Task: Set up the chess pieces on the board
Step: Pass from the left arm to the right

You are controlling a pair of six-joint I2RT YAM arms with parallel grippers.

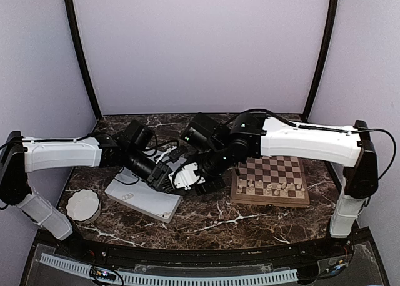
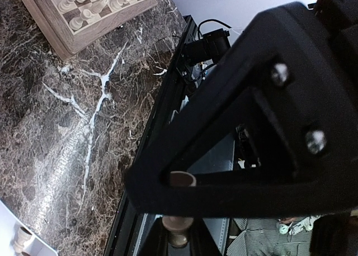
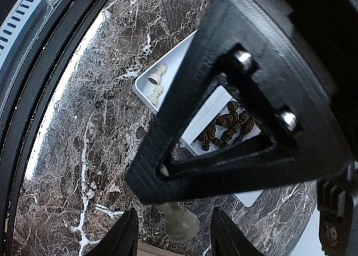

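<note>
The left end effector is clamped narrow on a pale chess piece, which sits between the spread fingers of the right end effector. The board lies right of centre on the surface, with pale chessmen standing on it.

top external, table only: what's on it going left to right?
white scalloped bowl → white tray → chessboard
</note>
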